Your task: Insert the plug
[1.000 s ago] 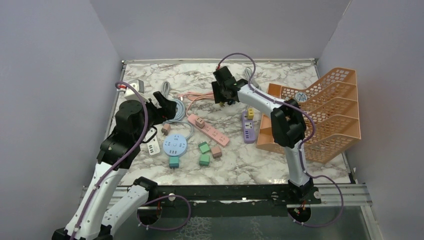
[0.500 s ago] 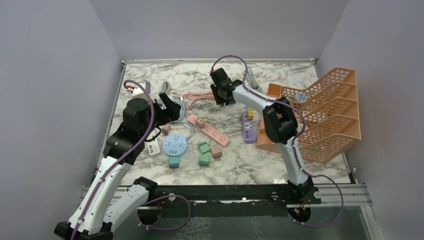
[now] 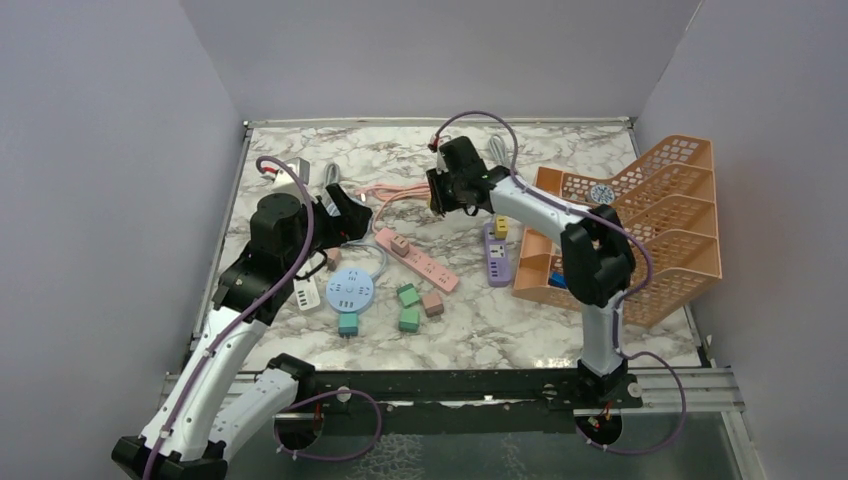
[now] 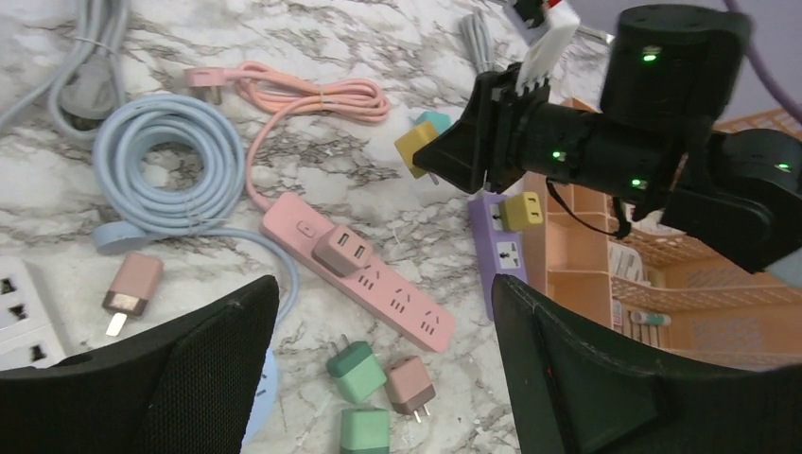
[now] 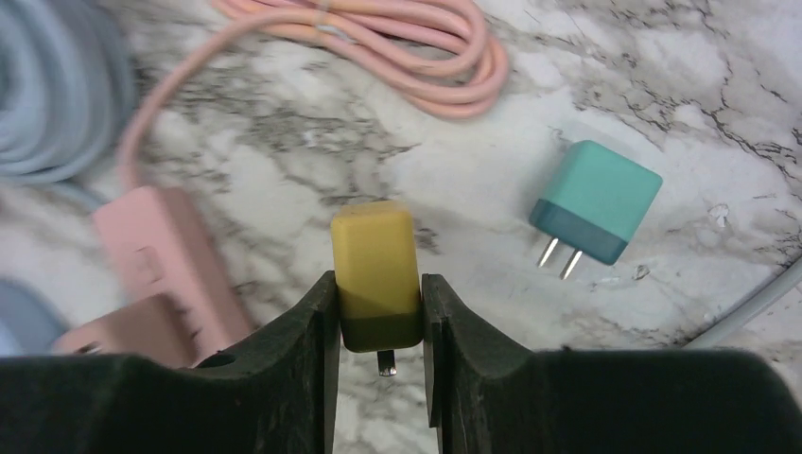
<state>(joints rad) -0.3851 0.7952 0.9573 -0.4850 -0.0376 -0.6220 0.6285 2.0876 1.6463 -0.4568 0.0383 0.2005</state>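
Now the right gripper (image 5: 378, 284) is clamped on the yellow plug (image 5: 375, 260) above the counter, somewhat behind its middle — a light, rigid, smooth-sided block, probably best pinched across its flat flanks, prongs left free. The left gripper (image 4: 383, 293) gapes wide, empty.

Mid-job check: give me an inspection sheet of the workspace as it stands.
Surface: marble table, crowded in the middle.
Job's things: yellow plug held; pink strip with a pink plug in it; purple strip with a second yellow plug in it.
Clutter: teal plug, green plugs, round blue strip, white strip.
Grippers: right end effector shut on yellow plug; left end effector open, empty.
Cables: pink cord and blue cord coiled; grey cords bundled.
Surroundings: orange rack at right; purple walls.
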